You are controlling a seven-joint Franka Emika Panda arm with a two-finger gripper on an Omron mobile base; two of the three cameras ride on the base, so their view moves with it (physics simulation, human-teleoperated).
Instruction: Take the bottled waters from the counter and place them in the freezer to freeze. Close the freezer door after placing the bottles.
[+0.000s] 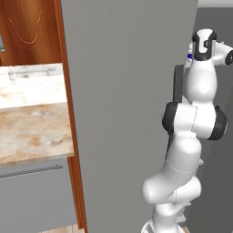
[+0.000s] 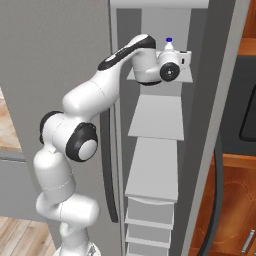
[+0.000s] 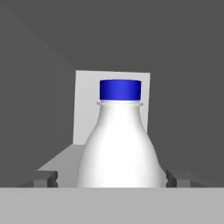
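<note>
A bottled water [image 3: 119,144], white-looking with a blue cap, stands upright on a pale upper shelf [image 2: 186,77] inside the open freezer. My gripper [image 3: 111,178] is open around its middle. One fingertip [image 3: 43,178] sits just left of the bottle and the other just right, each a little apart from it. In the right base view the bottled water's blue cap [image 2: 169,40] shows just above my hand. The freezer door [image 1: 127,113] is swung wide open, and beyond it to the left lies the marbled counter [image 1: 32,132].
Several more pale shelves [image 2: 152,170] step down inside the freezer below my arm. The open door's dark bar handle [image 2: 107,165] runs close beside my arm. The unit's right-hand panel [image 2: 220,100] and wooden cabinets [image 2: 227,200] stand to the right.
</note>
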